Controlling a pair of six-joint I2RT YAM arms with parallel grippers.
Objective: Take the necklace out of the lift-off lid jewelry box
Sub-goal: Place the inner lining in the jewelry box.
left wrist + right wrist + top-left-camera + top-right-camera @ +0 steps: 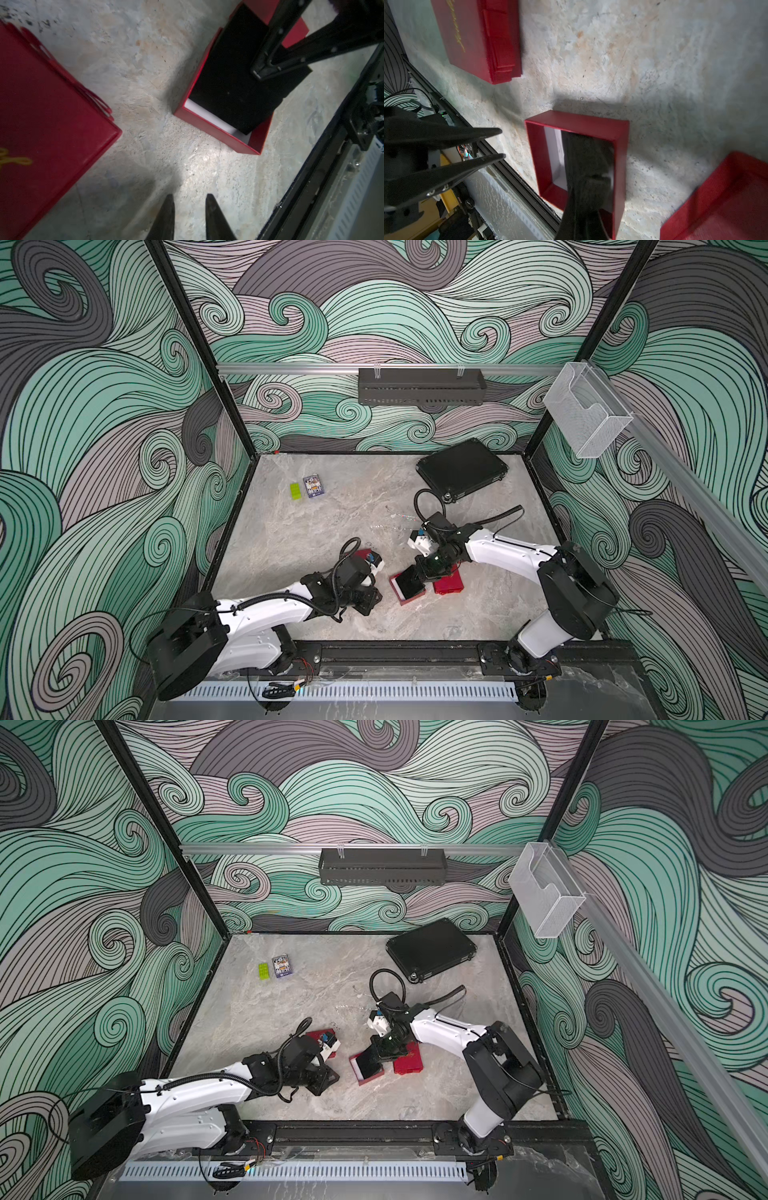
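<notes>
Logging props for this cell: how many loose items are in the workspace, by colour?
Red: 3 (open box base, gold-lettered box, third box piece)
Black: 2 (case, insert)
Green: 1 (brick)
Blue-white: 1 (card pack)
Silvery: 1 (necklace, faint)
Total: 8

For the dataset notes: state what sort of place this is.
Probably a robot test cell: left arm and right arm bolted to a front rail, wave-print walls on a black frame, props like a red jewelry box on a marble-look tabletop.
</notes>
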